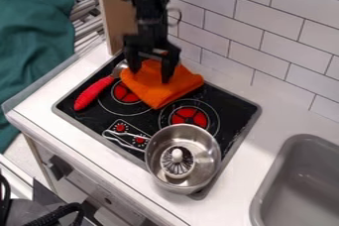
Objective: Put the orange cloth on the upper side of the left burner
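The black gripper (151, 75) hangs over the upper part of the stove, its two fingers spread apart and pointing down at the orange cloth (163, 90). The folded cloth lies on the black cooktop behind and between the two burners, and part of it overlaps the right edge of the left burner (126, 92). Both fingertips overlap the cloth in the view; whether they touch it I cannot tell.
A red-handled utensil (94, 92) lies along the stove's left side. The metal pot's wire handle extends over the knobs. A metal pot (210, 163) with a slotted metal piece inside sits at the front right. The tiled wall (265, 36) stands behind, the grey sink (301, 185) at right.
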`<action>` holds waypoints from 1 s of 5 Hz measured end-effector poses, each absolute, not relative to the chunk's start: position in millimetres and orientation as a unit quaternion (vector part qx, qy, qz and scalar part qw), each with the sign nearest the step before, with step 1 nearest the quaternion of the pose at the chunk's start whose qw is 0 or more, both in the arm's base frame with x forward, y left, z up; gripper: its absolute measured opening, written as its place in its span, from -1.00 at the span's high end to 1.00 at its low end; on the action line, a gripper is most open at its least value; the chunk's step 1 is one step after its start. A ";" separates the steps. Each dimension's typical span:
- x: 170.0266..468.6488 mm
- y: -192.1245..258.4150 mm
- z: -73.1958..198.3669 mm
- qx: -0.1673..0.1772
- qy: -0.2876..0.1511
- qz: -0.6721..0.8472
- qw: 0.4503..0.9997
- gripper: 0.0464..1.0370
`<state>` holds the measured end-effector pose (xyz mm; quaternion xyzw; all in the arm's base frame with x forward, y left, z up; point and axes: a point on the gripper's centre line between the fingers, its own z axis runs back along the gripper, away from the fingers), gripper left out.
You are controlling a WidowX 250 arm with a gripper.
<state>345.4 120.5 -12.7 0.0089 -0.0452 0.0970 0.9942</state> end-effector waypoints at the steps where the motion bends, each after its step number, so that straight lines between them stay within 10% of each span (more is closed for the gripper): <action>1: 353.5 117.6 14.9 0.023 -0.083 0.092 0.992 -0.92; 5: 343.3 94.4 29.9 0.035 -0.059 0.076 0.995 -0.92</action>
